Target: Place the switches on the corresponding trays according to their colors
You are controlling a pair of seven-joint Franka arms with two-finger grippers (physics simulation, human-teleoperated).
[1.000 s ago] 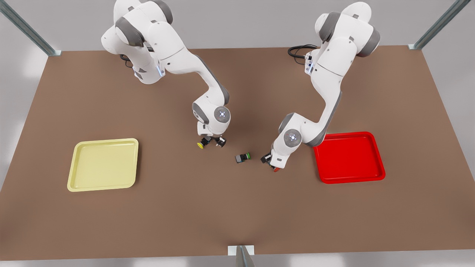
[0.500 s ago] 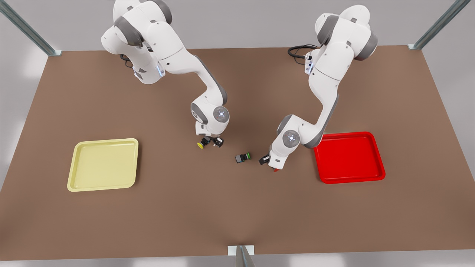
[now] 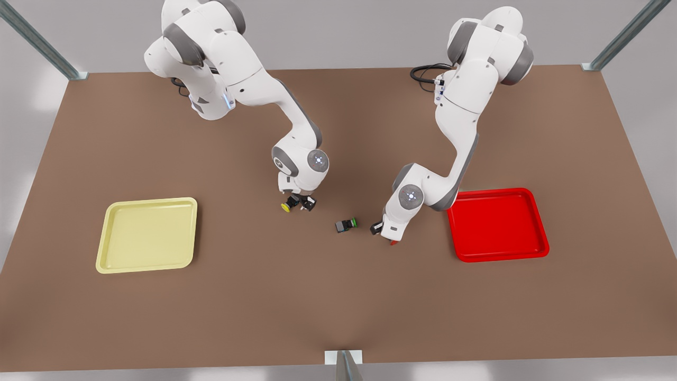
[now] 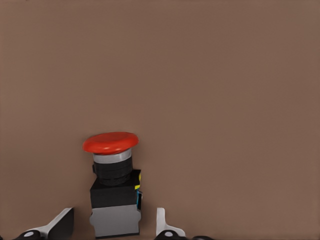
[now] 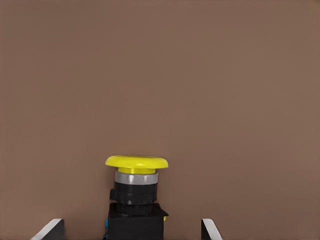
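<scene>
A brown desk (image 3: 338, 296) carries a pale yellow tray (image 3: 147, 235) toward one side edge and a red tray (image 3: 497, 224) toward the opposite edge. Between them lie the yellow-capped switch (image 3: 286, 207), green-capped switch (image 3: 345, 225) and red-capped switch (image 3: 393, 242).

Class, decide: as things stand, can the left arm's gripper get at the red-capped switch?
Probably yes: the left gripper is open with a finger either side of the red-capped switch, gaps showing, nothing between. The green-capped switch lies apart.
</scene>
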